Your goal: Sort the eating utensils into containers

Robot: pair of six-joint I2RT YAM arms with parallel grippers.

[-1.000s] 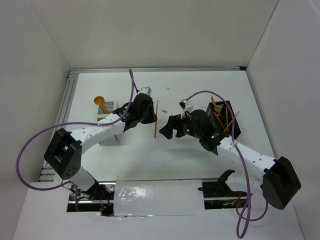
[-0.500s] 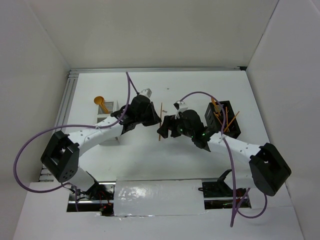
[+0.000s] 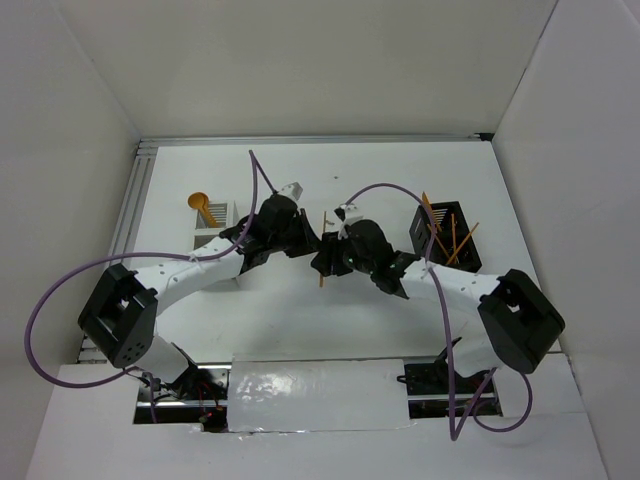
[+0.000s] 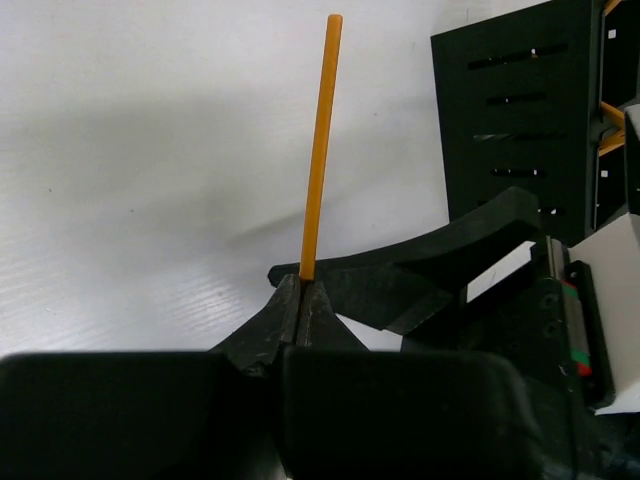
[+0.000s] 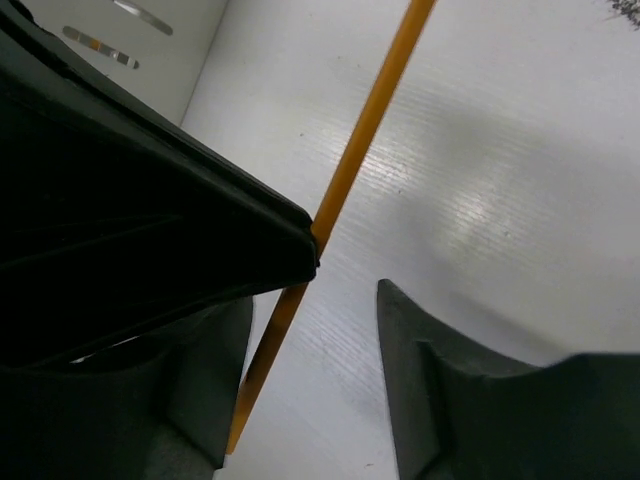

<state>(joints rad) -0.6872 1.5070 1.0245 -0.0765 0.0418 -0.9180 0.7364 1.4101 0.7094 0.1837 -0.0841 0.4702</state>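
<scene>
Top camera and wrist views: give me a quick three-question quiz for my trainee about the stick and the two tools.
1. True or false: the left tool is shut on the stick.
2. Fill in: the right tool has its jaws ____ around the stick.
3. On which side of both tools does the black caddy stand? A left, B right.

Key: 1 true; 2 open; 3 B.

Right gripper (image 3: 325, 262) stands between left gripper (image 4: 300, 300) and black caddy (image 4: 510, 120)

Smooth orange plastic stick (image 4: 319, 150), matt blk plastic jaws, smooth semi-gloss wht table (image 4: 130, 150)
</scene>
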